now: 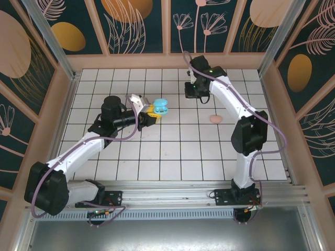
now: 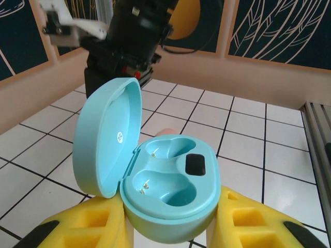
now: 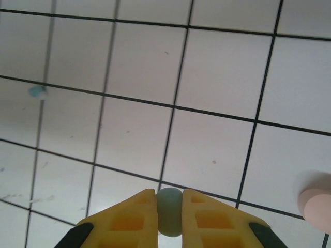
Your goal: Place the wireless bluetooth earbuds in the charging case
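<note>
While pinched in the right tool (image 3: 169, 196), a small rounded pale-teal earbud (image 3: 169, 214); open teal case (image 2: 155, 170) in the left tool (image 2: 173, 214).

Teal charging case (image 2: 170, 222) open, lid raised, both wells empty; pale teal earbud (image 3: 169, 214) pinched in right pincer (image 3: 169, 193).

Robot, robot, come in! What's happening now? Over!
Left gripper shut on open teal charging case. Wells empty, nothing blocking them. Right gripper shut on teal earbud.
</note>
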